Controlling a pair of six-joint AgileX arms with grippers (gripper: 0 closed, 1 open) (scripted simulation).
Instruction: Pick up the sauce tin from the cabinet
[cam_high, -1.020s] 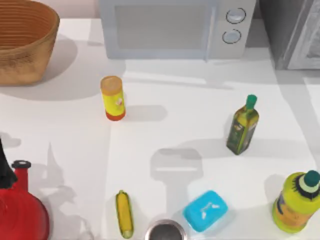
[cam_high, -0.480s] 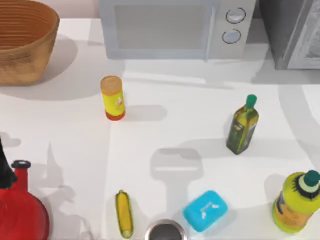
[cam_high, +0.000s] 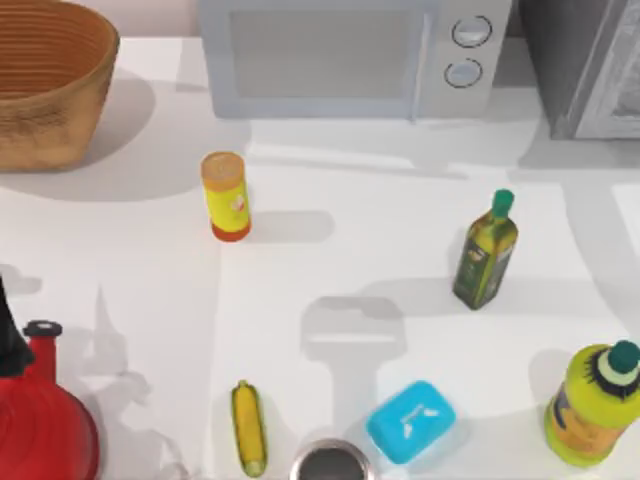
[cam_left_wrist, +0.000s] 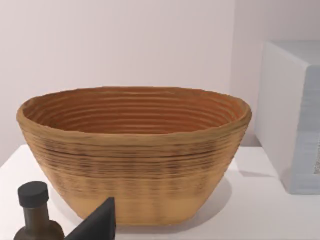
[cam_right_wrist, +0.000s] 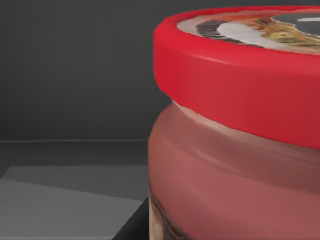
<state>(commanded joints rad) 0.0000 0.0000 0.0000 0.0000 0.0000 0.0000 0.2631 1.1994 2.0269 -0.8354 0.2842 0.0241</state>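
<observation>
The sauce tin (cam_right_wrist: 240, 130) looms very close in the right wrist view, with its red rim, a dark and pale printed top and a reddish side. It stands on a grey shelf inside the dark cabinet (cam_right_wrist: 75, 75). From above, the cabinet (cam_high: 585, 60) is the grey box at the table's back right corner. A dark edge of my right gripper (cam_right_wrist: 134, 226) shows just beside the tin's base. My left gripper (cam_left_wrist: 97, 222) is only a dark tip low in the left wrist view, facing the woven basket (cam_left_wrist: 135, 150).
A white microwave (cam_high: 350, 55) stands at the back middle and the basket (cam_high: 45, 80) at back left. On the table are a yellow canister (cam_high: 226, 195), an oil bottle (cam_high: 486, 250), a yellow-green bottle (cam_high: 595, 400), a blue box (cam_high: 411, 421), a corn cob (cam_high: 248, 428) and a red vessel (cam_high: 40, 420).
The arm shadow along the table's right edge has shifted toward the cabinet. Nothing on the table has moved.
</observation>
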